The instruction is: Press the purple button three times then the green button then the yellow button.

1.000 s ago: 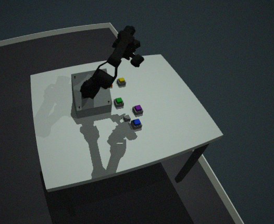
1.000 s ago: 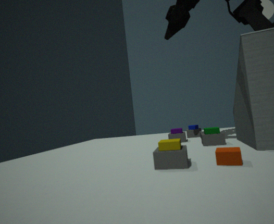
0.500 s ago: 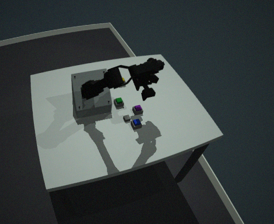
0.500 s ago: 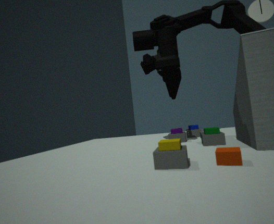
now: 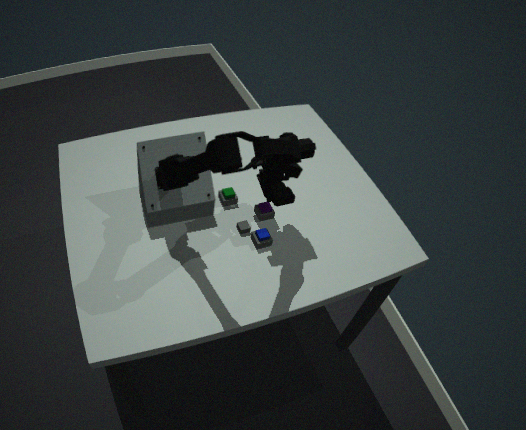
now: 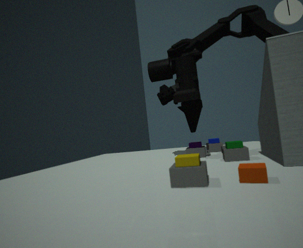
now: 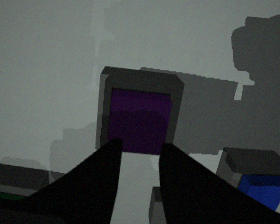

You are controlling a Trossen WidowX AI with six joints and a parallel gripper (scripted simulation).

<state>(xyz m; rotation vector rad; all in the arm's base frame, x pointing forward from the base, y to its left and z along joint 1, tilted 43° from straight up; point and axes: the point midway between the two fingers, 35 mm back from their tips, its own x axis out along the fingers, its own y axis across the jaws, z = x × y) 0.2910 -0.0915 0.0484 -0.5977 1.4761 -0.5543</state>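
The purple button (image 5: 264, 207) (image 6: 195, 144) (image 7: 140, 120) sits in a grey housing near the table's middle. My gripper (image 5: 283, 197) (image 6: 192, 130) (image 7: 140, 149) points straight down just above it, fingers drawn close together with nothing between them. The green button (image 5: 228, 192) (image 6: 234, 144) stands next to the arm's pedestal. The yellow button (image 6: 187, 160) shows in the exterior view; the arm hides it in the top view.
A blue button (image 5: 262, 233) (image 6: 214, 140) (image 7: 261, 190) stands close to the purple one. A small grey block (image 5: 243, 226) lies between them and the pedestal (image 5: 149, 160) (image 6: 289, 101). An orange block (image 6: 253, 172) lies near the green button.
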